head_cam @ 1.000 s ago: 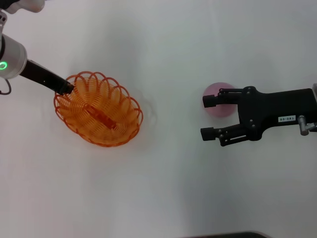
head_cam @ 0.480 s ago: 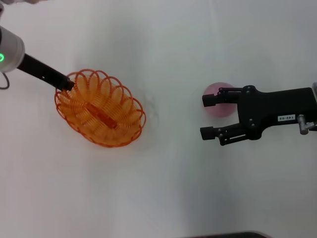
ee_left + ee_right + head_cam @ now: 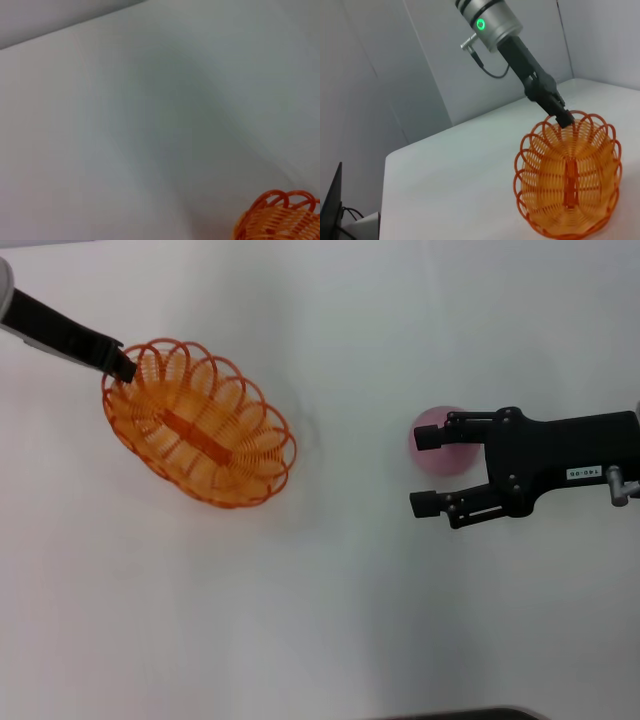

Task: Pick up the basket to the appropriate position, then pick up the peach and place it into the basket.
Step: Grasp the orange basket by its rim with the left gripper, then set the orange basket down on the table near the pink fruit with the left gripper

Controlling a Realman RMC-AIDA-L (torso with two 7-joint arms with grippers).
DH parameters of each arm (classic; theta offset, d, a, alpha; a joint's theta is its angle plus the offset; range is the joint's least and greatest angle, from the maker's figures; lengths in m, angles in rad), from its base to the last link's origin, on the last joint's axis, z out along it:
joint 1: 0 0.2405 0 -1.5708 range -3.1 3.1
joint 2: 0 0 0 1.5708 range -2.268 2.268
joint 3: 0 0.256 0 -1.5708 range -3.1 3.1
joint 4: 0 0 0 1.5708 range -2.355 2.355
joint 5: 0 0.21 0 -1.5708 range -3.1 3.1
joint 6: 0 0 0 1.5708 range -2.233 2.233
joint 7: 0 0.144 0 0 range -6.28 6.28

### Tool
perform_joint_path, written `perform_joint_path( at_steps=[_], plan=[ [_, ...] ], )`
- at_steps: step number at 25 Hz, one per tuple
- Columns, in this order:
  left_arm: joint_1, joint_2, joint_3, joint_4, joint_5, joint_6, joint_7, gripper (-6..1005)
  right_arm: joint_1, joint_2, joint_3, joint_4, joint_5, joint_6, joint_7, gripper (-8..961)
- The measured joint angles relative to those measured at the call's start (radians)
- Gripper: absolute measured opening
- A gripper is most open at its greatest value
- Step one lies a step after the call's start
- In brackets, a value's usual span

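The orange wire basket (image 3: 198,422) is at the left of the head view, tilted and held by its far-left rim. My left gripper (image 3: 118,365) is shut on that rim; the right wrist view shows it (image 3: 562,117) clamped on the basket (image 3: 570,185), and a bit of the basket (image 3: 277,220) shows in the left wrist view. The pale pink peach (image 3: 443,460) lies on the table at the right. My right gripper (image 3: 428,471) is open and hovers over it, one finger across the peach's top and one in front of it.
The white table (image 3: 340,620) bears nothing else. A grey wall (image 3: 420,65) stands behind the table's far edge, and a dark monitor edge (image 3: 332,210) is beside the table.
My left gripper has moved up and back with the basket's rim, so the basket has shifted toward the far left and tilted. The right gripper has barely moved.
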Motion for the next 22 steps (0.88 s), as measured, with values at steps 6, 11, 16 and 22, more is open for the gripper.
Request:
perform_joint_path(
  at_steps=[6,11,16,22],
  plan=[
    [0.0,-0.001,-0.001,0.015,-0.003,0.004,-0.058,52,0.002,0.0,0.0,0.0,-0.001,0.001,-0.011,941],
    [0.013,-0.012,-0.01,0.019,-0.003,-0.01,-0.11,49,0.004,-0.001,0.0,-0.003,-0.002,0.001,-0.014,941],
    [0.032,-0.021,-0.061,0.024,-0.008,-0.017,-0.198,48,0.005,-0.004,0.005,-0.004,-0.001,0.002,-0.02,940],
    [0.067,-0.022,-0.121,0.031,-0.031,-0.013,-0.315,48,0.011,-0.004,0.009,-0.004,0.001,0.003,-0.024,940]
  ],
)
